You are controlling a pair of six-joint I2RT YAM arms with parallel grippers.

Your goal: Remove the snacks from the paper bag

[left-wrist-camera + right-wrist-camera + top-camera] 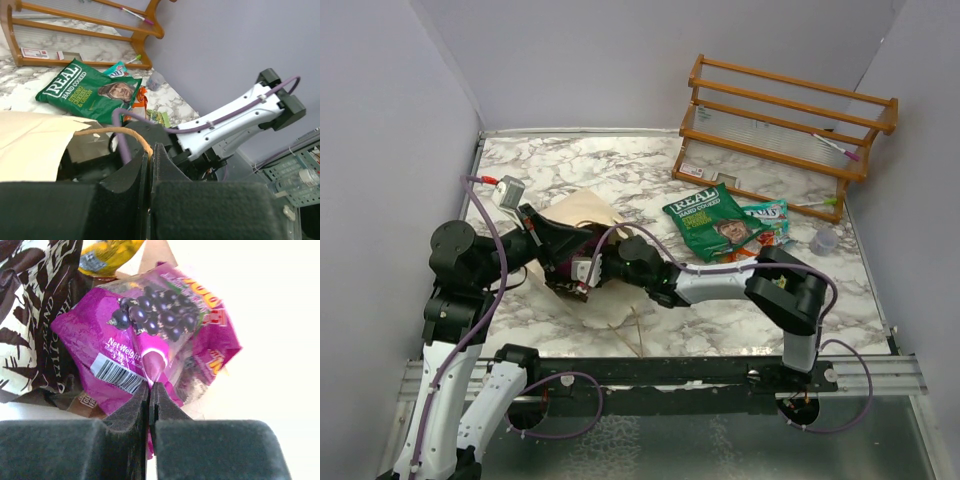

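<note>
The cream paper bag [582, 212] lies on its side at the table's left, mouth toward the right. My left gripper [150, 150] is shut on its brown cord handle [112, 131], holding the mouth up. My right gripper [150, 388] is at the bag's mouth, shut on a magenta-purple snack packet [150, 335] printed with dark berries. A dark brown packet [35, 315] and a yellow one [107, 255] lie beside it inside the bag. A green bag of crisps [715, 222] and a light-green packet [767, 217] lie out on the table.
An orange wooden rack [780, 135] stands at the back right, a pink pen on its shelf. A small clear plastic cup [824, 242] sits near the right wall. Grey walls close in left, right and back.
</note>
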